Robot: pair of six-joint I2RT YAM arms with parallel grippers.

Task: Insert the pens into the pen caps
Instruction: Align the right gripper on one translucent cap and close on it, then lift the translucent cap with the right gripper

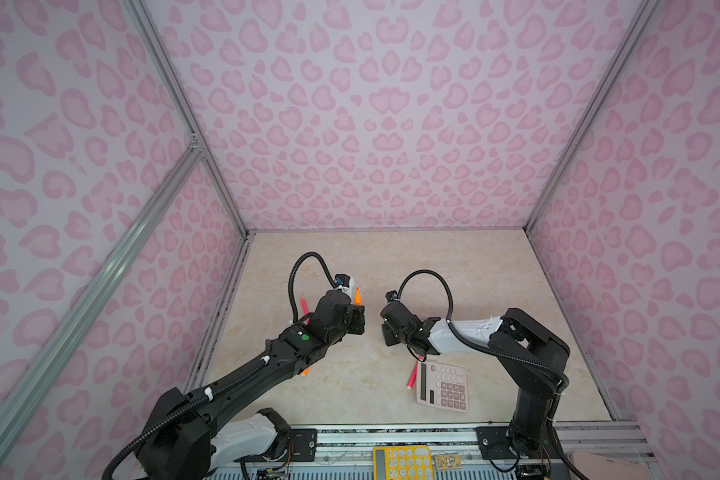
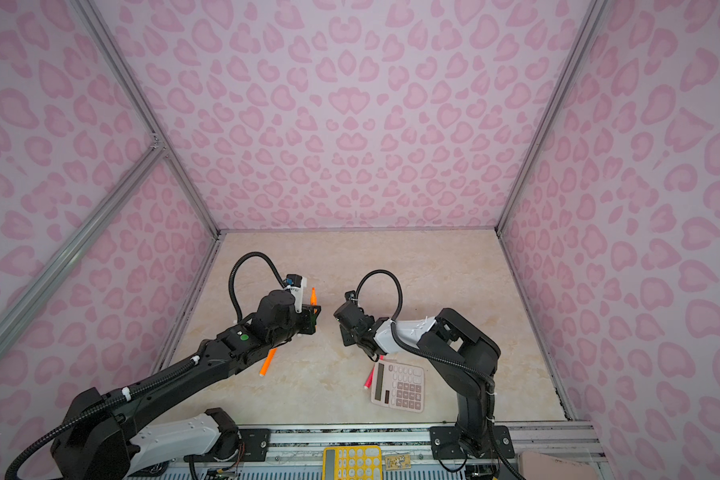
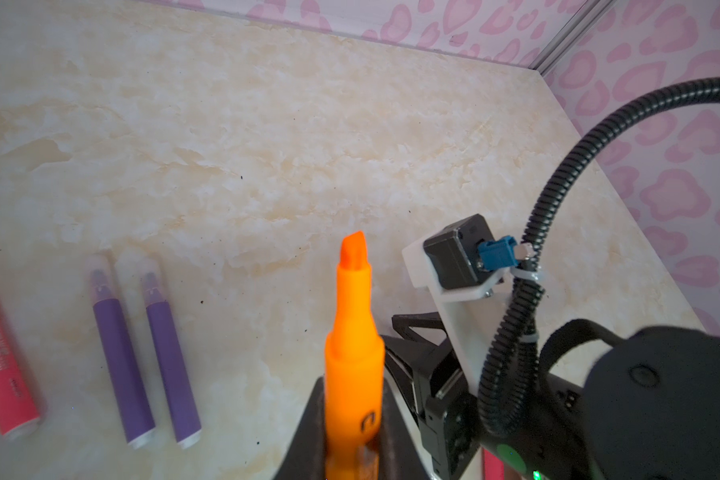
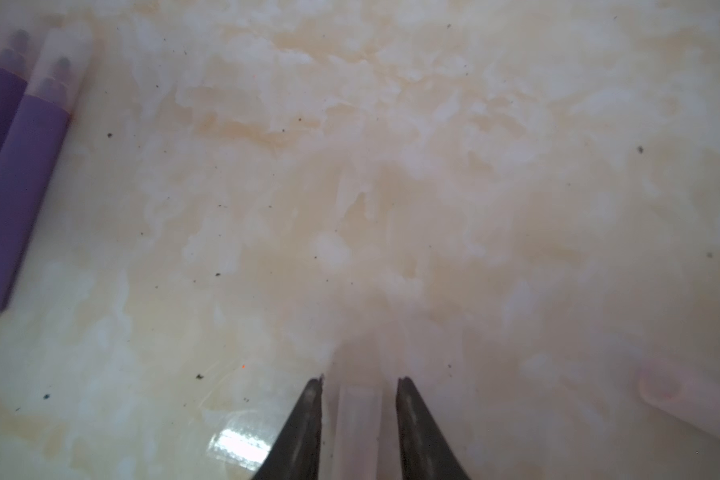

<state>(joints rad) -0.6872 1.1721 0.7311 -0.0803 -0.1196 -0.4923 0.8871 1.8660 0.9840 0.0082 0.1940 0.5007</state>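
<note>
Left wrist view: the orange pen (image 3: 352,353) is clenched in the left pincer (image 3: 352,419), bare tip outward. The clear cap (image 4: 358,419) is between the closing jaws of the right pincer (image 4: 359,380), well below the pen; their axes are judged not yet aligned.

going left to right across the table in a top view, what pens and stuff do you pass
lying orange pen → held orange pen → pink pen → calculator
</note>
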